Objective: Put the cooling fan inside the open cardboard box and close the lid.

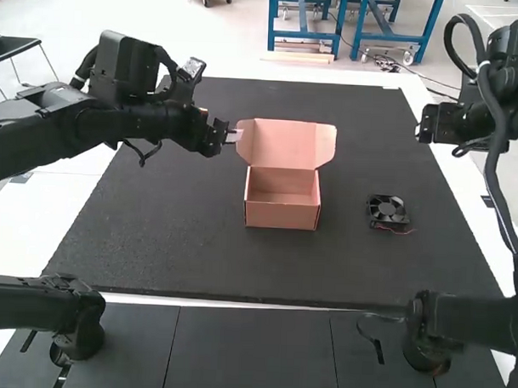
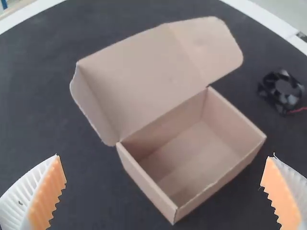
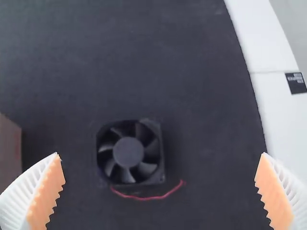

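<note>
Right gripper (image 3: 160, 194) gapes wide, empty — the fan (image 3: 128, 152) lies flat on the mat (image 3: 144, 57) straight ahead, centred between its fingers (image 3: 45, 191) — this arm nearer; the box (image 1: 280, 214) stands beside the fan.

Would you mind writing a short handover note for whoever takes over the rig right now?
Left gripper: open, holding nothing, near the raised lid on the left arm's side.
Right gripper: open, holding nothing, above the cooling fan.
Cardboard box: open and empty, mid-way across the black mat. The fan lies flat on the mat on the right arm's side, apart from the box.
Done: nothing yet.
Left: grasp the fan, put it in the box, close the lid.
</note>
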